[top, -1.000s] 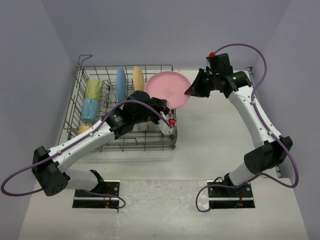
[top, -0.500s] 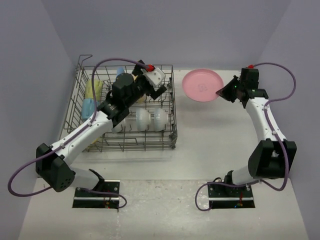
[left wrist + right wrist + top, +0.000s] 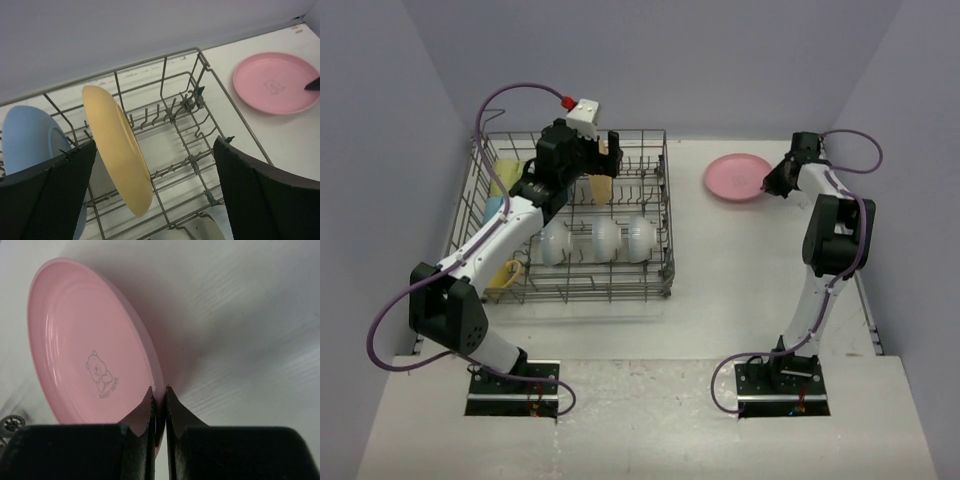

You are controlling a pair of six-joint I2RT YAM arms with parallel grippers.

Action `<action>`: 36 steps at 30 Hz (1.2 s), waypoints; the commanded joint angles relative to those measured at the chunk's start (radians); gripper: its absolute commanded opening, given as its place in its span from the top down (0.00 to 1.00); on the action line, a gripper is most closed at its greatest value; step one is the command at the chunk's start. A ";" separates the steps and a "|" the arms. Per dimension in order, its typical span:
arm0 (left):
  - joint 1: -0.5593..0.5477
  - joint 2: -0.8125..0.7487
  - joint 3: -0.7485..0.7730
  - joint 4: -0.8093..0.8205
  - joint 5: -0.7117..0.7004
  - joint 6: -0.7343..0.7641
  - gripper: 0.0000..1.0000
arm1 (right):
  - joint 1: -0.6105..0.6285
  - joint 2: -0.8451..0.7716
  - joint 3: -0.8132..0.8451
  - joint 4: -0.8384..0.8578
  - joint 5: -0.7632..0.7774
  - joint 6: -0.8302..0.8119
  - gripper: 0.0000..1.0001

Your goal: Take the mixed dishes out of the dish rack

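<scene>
The pink plate (image 3: pixel 90 350) is pinched at about four o'clock by the right hand (image 3: pixel 159 389); the left hand (image 3: pixel 155 141) is held spread.

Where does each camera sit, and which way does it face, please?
Top external: fixed above and behind the arm bases, looking down on the table, dish rack, left arm and right arm.
Left wrist: on the left arm, looking into the rack at the orange-yellow plate and blue plate, between the fingers of the open left gripper.
Right wrist: on the right arm, facing the pink plate; the right gripper pinches its rim.
Shared: all three show the pink plate.
</scene>
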 commanded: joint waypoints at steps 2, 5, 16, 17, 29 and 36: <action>0.008 0.039 0.071 -0.063 -0.041 -0.077 0.00 | -0.024 0.050 0.184 -0.069 0.010 0.009 0.97; 0.017 0.056 0.085 -0.096 -0.058 -0.093 0.00 | -0.024 0.087 0.245 -0.125 0.025 0.018 0.79; 0.039 0.034 0.085 -0.144 -0.099 -0.128 0.00 | -0.021 0.017 0.252 -0.184 0.058 -0.020 0.22; 0.043 0.036 0.083 -0.149 -0.098 -0.130 0.00 | -0.018 -0.023 0.241 -0.184 0.057 -0.026 0.20; 0.089 0.123 0.112 -0.162 -0.029 -0.168 0.00 | 0.307 -0.341 0.023 -0.120 -0.002 -0.095 0.01; 0.106 0.198 0.154 -0.130 0.056 -0.179 0.00 | 0.482 -0.293 0.037 -0.119 -0.039 -0.075 0.01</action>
